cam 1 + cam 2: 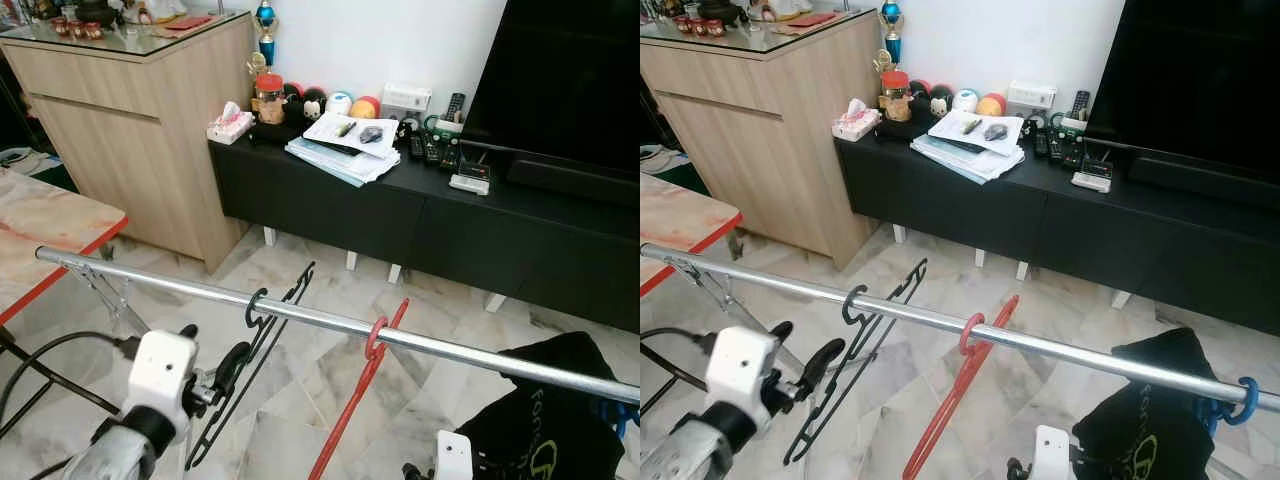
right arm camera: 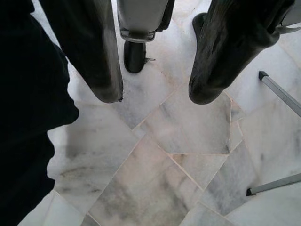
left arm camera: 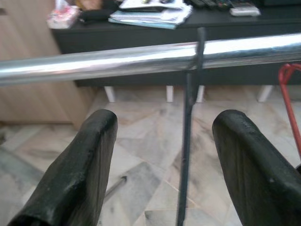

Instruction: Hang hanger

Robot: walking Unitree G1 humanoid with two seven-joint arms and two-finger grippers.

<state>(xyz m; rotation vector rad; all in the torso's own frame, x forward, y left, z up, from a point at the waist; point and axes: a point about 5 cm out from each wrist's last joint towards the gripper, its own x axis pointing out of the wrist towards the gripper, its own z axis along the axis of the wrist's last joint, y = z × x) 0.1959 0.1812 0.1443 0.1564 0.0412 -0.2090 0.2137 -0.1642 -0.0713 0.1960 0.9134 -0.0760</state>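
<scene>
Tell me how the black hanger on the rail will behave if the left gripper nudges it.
The black hanger looks thin and light, so it would probably swing. Its hook sits loosely over the smooth metal rail, so it may slide along. The open left gripper isn't touching it.

Your left gripper (image 3: 162, 141) is raised at 7 o'clock, fingers (image 3: 89, 155) spread wide apart. Your right gripper (image 2: 153, 92) hangs low at 5 o'clock, fingers parted, pointing down.

Counts along the metal rail (image 1: 330, 322)

Three hangers: one black hanger (image 1: 262, 335) at centre, one red hanger (image 1: 360, 385), one blue hanger (image 1: 1230, 405) lower right; one black garment (image 1: 1145, 415).
</scene>
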